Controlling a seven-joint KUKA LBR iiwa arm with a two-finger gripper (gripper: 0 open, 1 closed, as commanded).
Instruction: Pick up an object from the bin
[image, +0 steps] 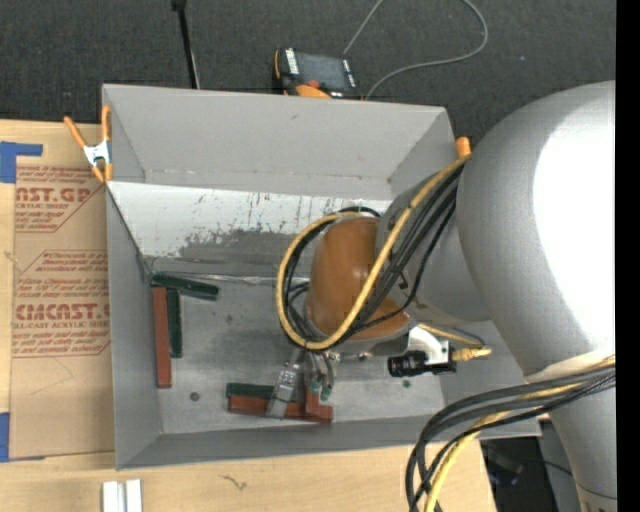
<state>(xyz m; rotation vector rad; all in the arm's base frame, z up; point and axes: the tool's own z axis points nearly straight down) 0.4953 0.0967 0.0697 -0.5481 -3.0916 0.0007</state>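
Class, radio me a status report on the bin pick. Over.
Gripper low at front of bin, over red-brown bar. Dark green bar alongside it. Other bars far left.

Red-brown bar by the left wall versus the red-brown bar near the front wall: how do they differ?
The left red-brown bar runs front to back. The front red-brown bar lies crosswise. The left red-brown bar lies fully exposed, well away from the arm, while the front red-brown bar is partly covered by the gripper. Both are slim, red-brown and flat on the bin floor.
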